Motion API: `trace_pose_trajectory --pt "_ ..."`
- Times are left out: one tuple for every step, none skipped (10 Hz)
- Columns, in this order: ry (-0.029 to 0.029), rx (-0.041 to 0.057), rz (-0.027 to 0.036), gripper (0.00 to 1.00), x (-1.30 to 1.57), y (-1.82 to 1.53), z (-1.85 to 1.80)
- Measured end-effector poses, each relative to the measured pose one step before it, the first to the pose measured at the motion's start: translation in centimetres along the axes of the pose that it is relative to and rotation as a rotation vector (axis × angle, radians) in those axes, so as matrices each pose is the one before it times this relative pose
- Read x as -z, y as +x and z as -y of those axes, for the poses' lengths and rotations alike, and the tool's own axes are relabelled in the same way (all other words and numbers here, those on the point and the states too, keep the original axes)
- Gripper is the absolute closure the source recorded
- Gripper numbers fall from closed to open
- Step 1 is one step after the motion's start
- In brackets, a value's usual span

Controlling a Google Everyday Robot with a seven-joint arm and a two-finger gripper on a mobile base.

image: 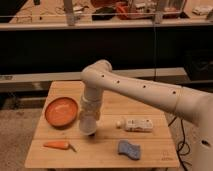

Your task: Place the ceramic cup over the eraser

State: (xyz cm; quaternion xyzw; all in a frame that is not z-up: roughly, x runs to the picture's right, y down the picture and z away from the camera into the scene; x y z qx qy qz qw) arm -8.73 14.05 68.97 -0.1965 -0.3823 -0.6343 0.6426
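Note:
The off-white ceramic cup [87, 125] sits at the lower end of my arm, low over the wooden table [100, 155], just right of the orange plate [61, 111]. My gripper [88, 115] is directly above the cup, against its upper part, and blends into it in colour. The black eraser is hidden; no part of it shows around the cup.
An orange carrot [57, 145] lies at the front left. A white patterned bottle [137, 124] lies on its side right of the cup. A blue-grey sponge pad [129, 149] is at the front right. Dark shelving stands behind the table.

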Motion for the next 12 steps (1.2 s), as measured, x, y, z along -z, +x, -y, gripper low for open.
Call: trace_pose_trajectory --pt "0.00048 0.00313 0.00146 0.82 -0.105 0.012 0.093" --pt "0.00008 -0.00020 0.00119 0.72 -0.081 0.011 -0.063" --pt "-0.00040 -0.00101 0.00201 0.60 -0.144 0.021 -0.118" --pt "0.00005 0.00269 0.00154 0.50 -0.078 0.017 0.119" --pt "-0.00152 0.00349 0.00222 0.40 -0.121 0.002 0.118" --pt "-0.00086 0.00255 0.00157 0.34 -0.108 -0.008 0.097" --pt "0.00031 0.00051 0.00022 0.27 -0.038 0.016 -0.016" --pt "0.00023 -0.00012 0.00049 0.22 -0.040 0.012 -0.059" --pt "0.00059 0.00110 0.00117 0.20 -0.062 0.005 0.006" --pt "-0.00069 0.00140 0.00088 0.20 -0.073 0.017 -0.004" --pt "-0.00009 0.00102 0.00033 0.20 -0.039 0.010 0.032" --pt "-0.00023 0.00148 0.00094 0.20 -0.090 -0.002 0.043"
